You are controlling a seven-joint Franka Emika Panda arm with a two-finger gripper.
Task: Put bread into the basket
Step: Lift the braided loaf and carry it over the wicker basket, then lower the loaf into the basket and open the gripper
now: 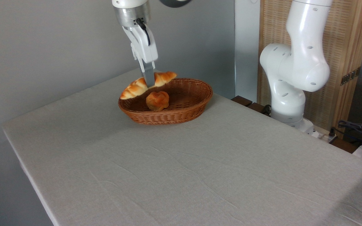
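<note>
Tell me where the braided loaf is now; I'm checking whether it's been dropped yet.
The braided loaf hangs clamped in the gripper, above the back left rim of the basket, just over the small round bun.

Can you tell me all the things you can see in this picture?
bread: one, golden-orange braided loaf, held up over the basket's back-left rim
basket: one, reddish-brown wicker, at the far side of the table
bun: one, small round orange, inside the basket
table: one, covered in a pale grey cloth
screen: one, light wood and woven panel, behind the robot at right
cables: a few, dark, at the right edge
gripper: one, white with grey fingers, shut on the bread
robot arm: one, white, base at the table's right
</note>
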